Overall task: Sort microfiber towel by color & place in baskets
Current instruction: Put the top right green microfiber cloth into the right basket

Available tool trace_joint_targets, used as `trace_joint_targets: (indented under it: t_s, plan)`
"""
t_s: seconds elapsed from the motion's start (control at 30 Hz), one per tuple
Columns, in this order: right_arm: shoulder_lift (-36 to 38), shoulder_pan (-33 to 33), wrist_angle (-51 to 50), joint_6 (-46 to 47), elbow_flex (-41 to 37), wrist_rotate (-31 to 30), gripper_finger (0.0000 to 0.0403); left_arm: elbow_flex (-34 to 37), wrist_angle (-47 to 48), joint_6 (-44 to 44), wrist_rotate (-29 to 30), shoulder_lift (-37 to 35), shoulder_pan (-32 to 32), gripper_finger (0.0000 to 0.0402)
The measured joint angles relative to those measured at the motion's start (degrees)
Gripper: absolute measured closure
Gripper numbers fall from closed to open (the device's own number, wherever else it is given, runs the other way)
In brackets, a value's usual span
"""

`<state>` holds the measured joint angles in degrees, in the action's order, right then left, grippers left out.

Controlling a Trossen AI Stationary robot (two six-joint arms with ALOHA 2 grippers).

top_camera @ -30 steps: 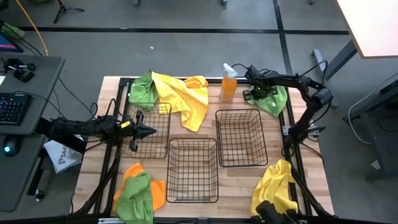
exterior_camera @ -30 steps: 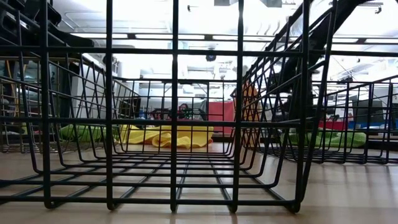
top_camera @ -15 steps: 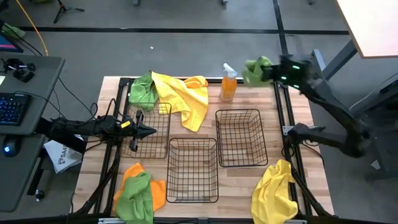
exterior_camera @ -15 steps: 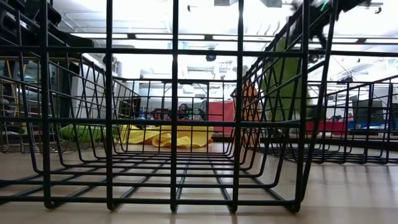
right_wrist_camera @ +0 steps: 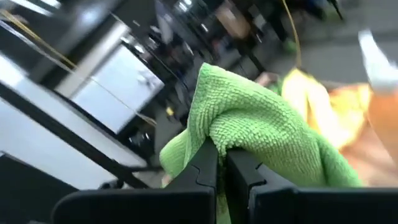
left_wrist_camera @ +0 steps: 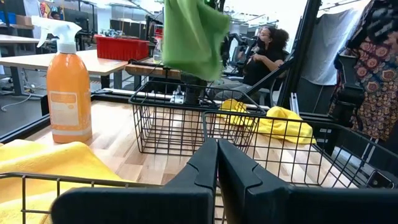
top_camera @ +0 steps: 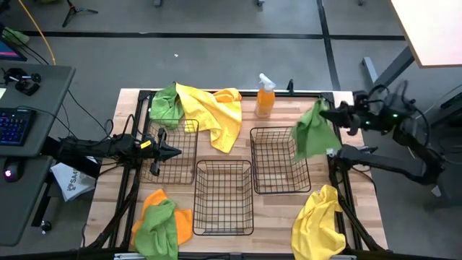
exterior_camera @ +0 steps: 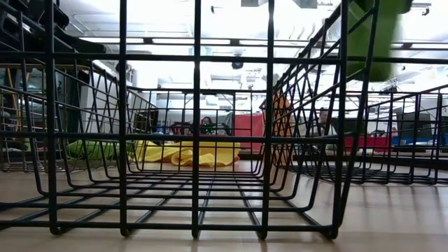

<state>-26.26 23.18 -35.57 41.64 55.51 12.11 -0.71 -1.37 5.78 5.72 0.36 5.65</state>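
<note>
My right gripper (top_camera: 330, 115) is shut on a lime green towel (top_camera: 312, 133) that hangs above the right edge of the right basket (top_camera: 278, 160); the towel also shows in the low view (exterior_camera: 374, 35) and the left wrist view (left_wrist_camera: 193, 37). The middle basket (top_camera: 224, 196) and left basket (top_camera: 175, 150) stand on the table. My left gripper (top_camera: 173, 152) waits shut over the left basket. A green and yellow towel pile (top_camera: 202, 108) lies at the far left, an orange and green pile (top_camera: 162, 224) near left, a yellow towel (top_camera: 317, 220) near right. My right gripper pinches a bunched fold of the green towel (right_wrist_camera: 249, 134) between its two fingers (right_wrist_camera: 205, 165), coming level from the table's right side. How many layers it has cannot be told. The towel is lifted clear and hangs slack below the fingers.
An orange spray bottle (top_camera: 265, 97) stands at the far edge, between the far towel pile and the right basket. Black frame rails (top_camera: 339, 195) run along the table's sides. Beyond the table are a desk with a keyboard (top_camera: 14, 126) and a seated person (left_wrist_camera: 264, 53).
My right gripper has lifted the green towel off the table's far right corner, swung it high, then carried it toward the near edge to above the right basket's right side. The towel, bunched half a second ago, now hangs down clear of the table.
</note>
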Motion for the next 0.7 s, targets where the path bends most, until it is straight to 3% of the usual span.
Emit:
trace_joint_targets:
  t_s: [0.47, 0.7]
  plan:
    - [-21.6, -15.6, -6.2, -6.5, -0.1, 1.4, 0.0403, 0.0, 0.0, 0.0, 0.0, 0.0, 0.0, 0.0401]
    - [-27.6, -20.1, -17.1, 1.0, -0.1, 0.5, 0.0398, 0.0, 0.0, 0.0, 0.0, 0.0, 0.0, 0.0401]
